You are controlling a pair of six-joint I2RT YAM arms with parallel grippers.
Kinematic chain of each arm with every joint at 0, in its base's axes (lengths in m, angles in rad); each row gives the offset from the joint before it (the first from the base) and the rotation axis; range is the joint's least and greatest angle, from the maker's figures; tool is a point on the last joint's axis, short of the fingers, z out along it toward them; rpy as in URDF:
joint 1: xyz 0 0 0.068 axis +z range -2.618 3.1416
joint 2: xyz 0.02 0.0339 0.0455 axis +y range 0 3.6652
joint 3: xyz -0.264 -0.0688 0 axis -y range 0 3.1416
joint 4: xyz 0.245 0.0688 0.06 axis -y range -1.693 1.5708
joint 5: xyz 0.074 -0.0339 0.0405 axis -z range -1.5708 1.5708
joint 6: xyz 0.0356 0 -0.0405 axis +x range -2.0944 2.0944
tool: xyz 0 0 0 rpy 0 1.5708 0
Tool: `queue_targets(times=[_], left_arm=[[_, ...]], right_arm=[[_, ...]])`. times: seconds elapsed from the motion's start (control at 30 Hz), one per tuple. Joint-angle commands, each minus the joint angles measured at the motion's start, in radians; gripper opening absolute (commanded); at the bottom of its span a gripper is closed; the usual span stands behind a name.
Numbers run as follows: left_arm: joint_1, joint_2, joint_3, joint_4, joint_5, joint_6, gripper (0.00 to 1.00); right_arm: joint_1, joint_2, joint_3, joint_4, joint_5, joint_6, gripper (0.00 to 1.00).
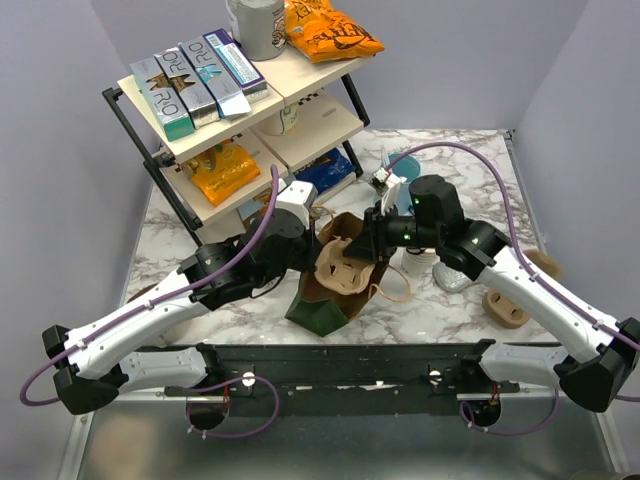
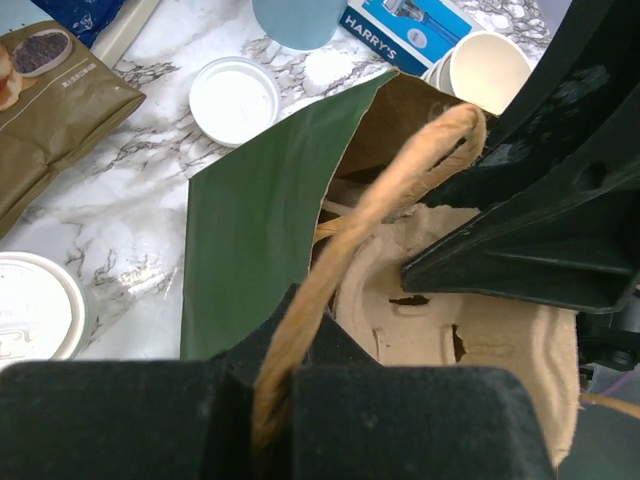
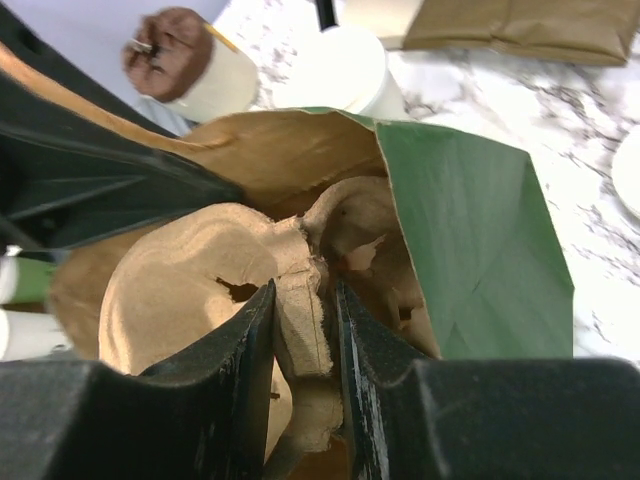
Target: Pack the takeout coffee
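Bag handle (image 2: 400,170) is pinched shut in left tool (image 2: 290,385), pulp carrier (image 3: 180,290) is gripped by half-closed right tool (image 3: 300,300) at the bag (image 3: 470,230) mouth; takeout coffee (image 3: 350,65) is seen upright on tabletop (image 3: 560,110), beyond bag from right tool.

Views I work from: one overhead camera, above and behind the rig, looking down over the marble table (image 1: 440,320); two wrist cameras, each close above the open green bag (image 2: 250,230), sharing its pulp tray (image 3: 180,290) from opposite sides.

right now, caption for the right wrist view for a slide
Right gripper pinching the pulp cup carrier at the mouth of the green paper bag.
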Motion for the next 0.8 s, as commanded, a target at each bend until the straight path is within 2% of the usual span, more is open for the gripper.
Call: queue_targets(times=[0.0, 0.07, 0.23, 0.57, 0.67, 0.77], left_arm=[[0.011, -0.026, -0.011, 0.03, 0.033, -0.017, 0.0], [0.014, -0.026, -0.013, 0.028, 0.036, -0.019, 0.0], [0.026, -0.026, -0.019, 0.036, 0.059, -0.019, 0.0], [0.061, -0.017, -0.028, 0.058, 0.121, -0.028, 0.0], [0.072, -0.014, -0.03, 0.058, 0.13, -0.031, 0.0], [0.077, -0.016, -0.031, 0.058, 0.133, -0.033, 0.0]], right_arm=[[0.037, -0.017, -0.042, 0.006, 0.167, -0.053, 0.36], [0.043, -0.023, -0.057, 0.023, 0.222, -0.048, 0.36], [0.058, -0.037, -0.119, 0.103, 0.208, -0.104, 0.36], [0.199, -0.017, -0.191, 0.234, 0.256, -0.258, 0.42], [0.216, -0.018, -0.203, 0.247, 0.245, -0.27, 0.45], [0.222, -0.004, -0.195, 0.221, 0.292, -0.273, 0.53]])
